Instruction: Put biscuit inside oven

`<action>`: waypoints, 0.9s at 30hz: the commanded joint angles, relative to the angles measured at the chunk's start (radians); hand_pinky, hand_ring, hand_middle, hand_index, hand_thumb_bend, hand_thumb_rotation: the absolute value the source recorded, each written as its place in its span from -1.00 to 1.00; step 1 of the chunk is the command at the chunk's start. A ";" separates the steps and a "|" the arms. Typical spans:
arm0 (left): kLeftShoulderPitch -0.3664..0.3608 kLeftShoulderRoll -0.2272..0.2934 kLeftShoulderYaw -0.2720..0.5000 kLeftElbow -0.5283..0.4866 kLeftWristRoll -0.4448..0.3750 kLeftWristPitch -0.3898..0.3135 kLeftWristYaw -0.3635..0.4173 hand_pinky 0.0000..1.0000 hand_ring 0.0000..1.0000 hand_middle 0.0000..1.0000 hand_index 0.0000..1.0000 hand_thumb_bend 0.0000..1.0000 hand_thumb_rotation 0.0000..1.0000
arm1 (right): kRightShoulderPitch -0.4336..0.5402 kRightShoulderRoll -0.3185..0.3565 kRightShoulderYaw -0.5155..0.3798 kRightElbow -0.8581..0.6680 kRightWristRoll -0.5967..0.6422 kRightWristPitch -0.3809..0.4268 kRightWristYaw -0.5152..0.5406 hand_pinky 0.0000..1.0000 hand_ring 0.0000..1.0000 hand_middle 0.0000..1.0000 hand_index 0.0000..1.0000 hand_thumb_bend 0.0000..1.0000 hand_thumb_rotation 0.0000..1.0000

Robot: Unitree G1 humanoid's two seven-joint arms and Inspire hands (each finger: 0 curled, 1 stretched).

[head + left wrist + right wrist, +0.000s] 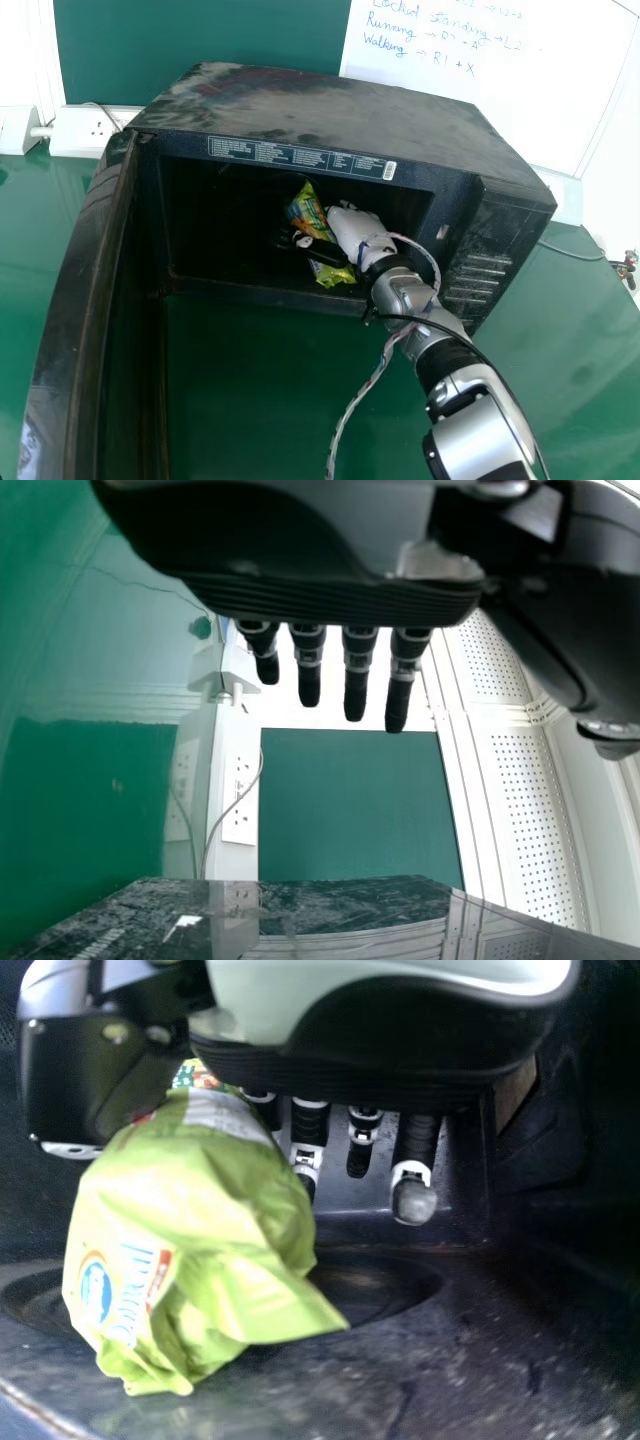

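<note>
Inside the black oven, its door swung wide at the left, my right hand holds the green and yellow biscuit packet. The packet sticks out above and below the dark fingers. In the right wrist view the packet is pinched at the thumb side of my right hand, over the oven floor; the thumb is largely hidden. My left hand is held with straight fingers to the left of the dark oven seen in the left wrist view.
The open door stands along the left side. The opening's right wall and the vented side panel are close to my right arm. A white board and a wall socket are behind the oven, which rests on a green table.
</note>
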 commanded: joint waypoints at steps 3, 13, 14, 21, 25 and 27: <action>0.022 -0.040 -0.009 -0.005 0.004 -0.003 0.003 0.84 0.80 0.83 0.78 0.47 1.00 | -0.034 0.014 0.005 0.016 0.011 0.017 0.008 -0.89 -0.16 -0.04 0.00 -0.01 -1.00; 0.030 -0.036 -0.017 -0.007 -0.002 -0.003 0.002 0.75 0.73 0.85 0.78 0.48 1.00 | -0.073 0.049 0.023 0.027 0.004 0.055 0.016 -0.90 -0.16 -0.04 0.00 -0.01 -1.00; 0.030 -0.035 -0.018 -0.006 -0.003 -0.004 0.000 0.74 0.73 0.85 0.78 0.48 1.00 | -0.077 0.051 0.025 0.028 0.003 0.060 0.016 -0.90 -0.16 -0.04 0.00 -0.01 -1.00; 0.030 -0.031 -0.022 0.005 0.001 -0.024 -0.008 0.73 0.72 0.85 0.78 0.51 1.00 | -0.087 0.047 0.018 0.031 0.013 0.068 0.019 -0.90 -0.16 -0.04 0.00 -0.01 -1.00; 0.033 -0.029 -0.012 0.012 0.014 -0.027 -0.009 0.74 0.71 0.85 0.79 0.51 1.00 | -0.091 0.044 0.011 0.036 0.019 0.081 0.022 -0.88 -0.16 -0.04 0.00 -0.01 -1.00; 0.035 -0.028 -0.013 0.010 0.012 -0.024 -0.009 0.78 0.71 0.85 0.79 0.50 1.00 | -0.092 0.042 0.008 0.038 0.024 0.085 0.026 -0.88 -0.16 -0.04 0.00 -0.01 -1.00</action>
